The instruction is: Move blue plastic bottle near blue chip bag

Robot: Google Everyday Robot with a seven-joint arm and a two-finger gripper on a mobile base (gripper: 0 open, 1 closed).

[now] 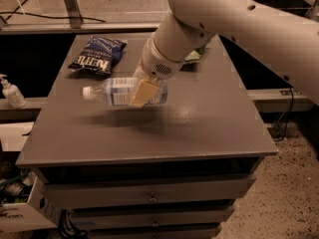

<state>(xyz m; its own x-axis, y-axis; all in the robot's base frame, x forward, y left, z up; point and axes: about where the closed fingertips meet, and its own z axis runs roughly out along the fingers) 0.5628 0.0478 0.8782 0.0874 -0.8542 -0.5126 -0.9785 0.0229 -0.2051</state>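
The blue plastic bottle (117, 91) is clear with a white cap and a light blue-and-white label. It lies sideways, cap to the left, held just above the grey table (199, 118). My gripper (143, 90) is shut on the bottle's middle, with a yellowish finger (143, 92) across its front. The blue chip bag (97, 55), dark navy with white lettering, lies flat at the table's back left, a short way behind and to the left of the bottle.
A green-and-white snack bag (195, 57) lies at the back of the table, mostly hidden by my arm. A small white pump bottle (11, 91) stands on a ledge off the table's left side. Drawers sit under the table's front edge.
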